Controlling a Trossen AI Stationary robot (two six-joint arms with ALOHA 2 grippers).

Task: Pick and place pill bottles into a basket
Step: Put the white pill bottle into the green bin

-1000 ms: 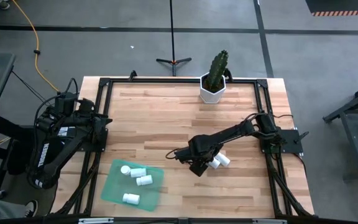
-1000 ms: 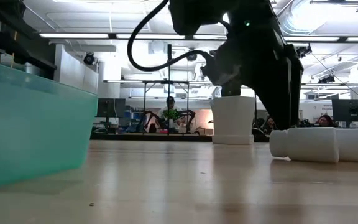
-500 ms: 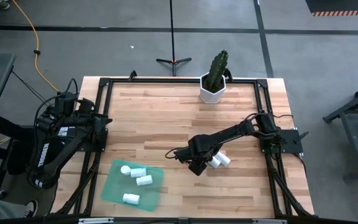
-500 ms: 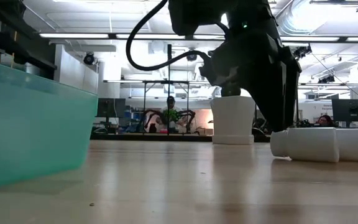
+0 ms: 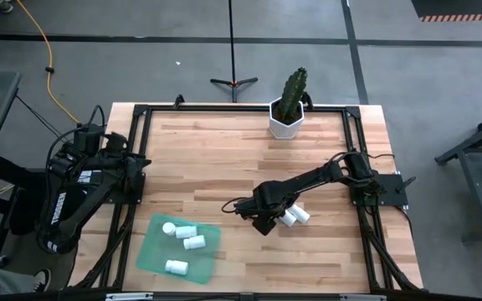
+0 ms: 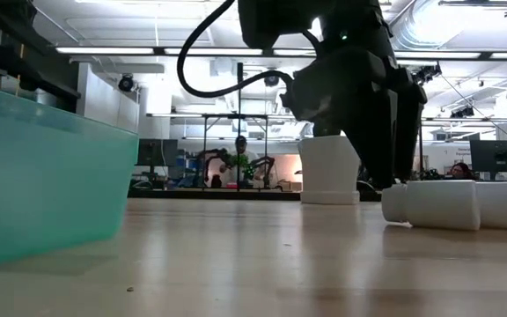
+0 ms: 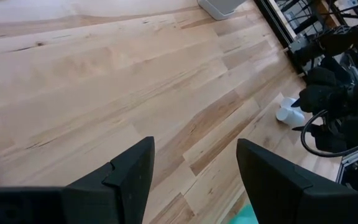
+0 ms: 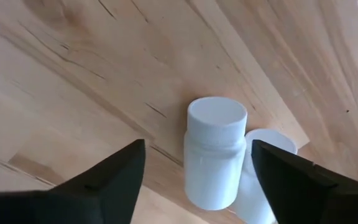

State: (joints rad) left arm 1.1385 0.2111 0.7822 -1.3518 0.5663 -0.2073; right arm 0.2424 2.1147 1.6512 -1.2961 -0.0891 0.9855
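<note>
Two white pill bottles point(image 5: 293, 216) lie on their sides, side by side, on the wooden table right of centre; they also show in the low view point(image 6: 451, 204) and in the right wrist view point(image 8: 214, 153). My right gripper point(image 5: 262, 221) is open just above them, and its fingers stand on either side of the nearer bottle's cap end point(image 8: 216, 115) without touching it. The green tray point(image 5: 153, 255) sits at the near left with several bottles lying in it. My left gripper point(image 7: 194, 171) is open and empty at the table's left edge.
A white hexagonal pot with a cactus point(image 5: 288, 115) stands at the far edge, right of centre. A black frame point(image 5: 224, 109) runs around the table top. Bare wood lies between the tray and the two bottles. A person sits far back in the room point(image 6: 241, 158).
My right gripper has shifted slightly toward the table's left edge over the two bottles and has turned a little, so that in the low view its two fingers now show apart beside the nearer bottle's cap. The bottles have not moved.
</note>
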